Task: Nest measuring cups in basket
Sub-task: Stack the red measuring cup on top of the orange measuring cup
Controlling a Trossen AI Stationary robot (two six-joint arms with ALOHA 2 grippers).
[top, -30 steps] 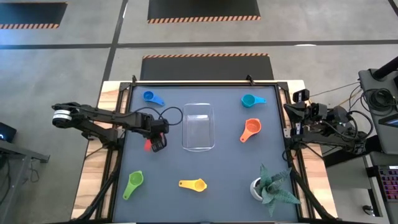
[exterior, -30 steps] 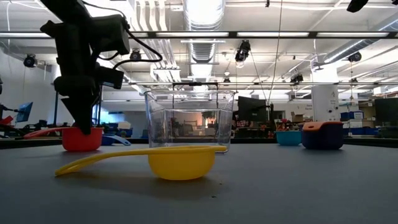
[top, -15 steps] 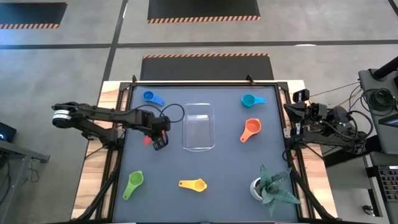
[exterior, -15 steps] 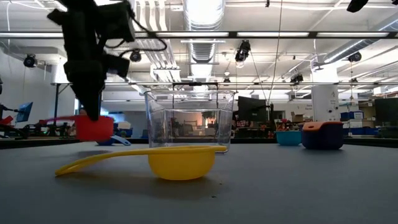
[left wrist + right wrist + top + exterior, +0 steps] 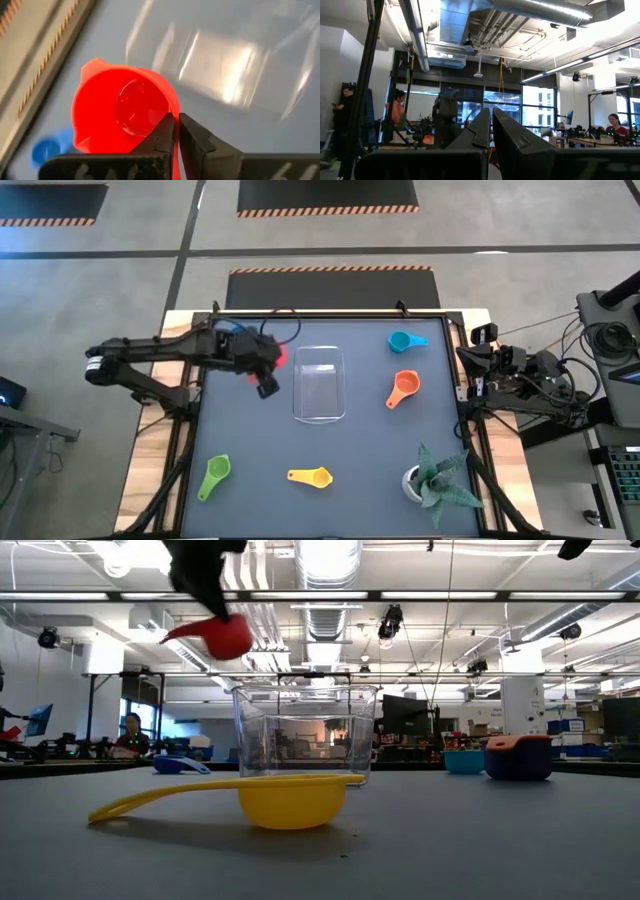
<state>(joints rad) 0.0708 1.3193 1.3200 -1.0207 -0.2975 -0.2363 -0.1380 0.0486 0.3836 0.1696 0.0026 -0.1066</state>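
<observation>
Risen off the table, the left pincer point(image 5: 272, 370) clamps the red cup point(image 5: 120, 111), seemingly just beside the basket point(image 5: 320, 384).

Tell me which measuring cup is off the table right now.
The red cup. The left gripper is shut on its rim and holds it in the air beside the clear basket. The blue, teal, orange, yellow and green cups all lie on the mat.

Left gripper point(image 5: 212, 602) hangs high with the red cup point(image 5: 222, 636) pinched at its tip, bowl just below the fingers. Under and beside that, the clear basket point(image 5: 305, 733); nearer, the yellow cup point(image 5: 285, 800) lies flat.
</observation>
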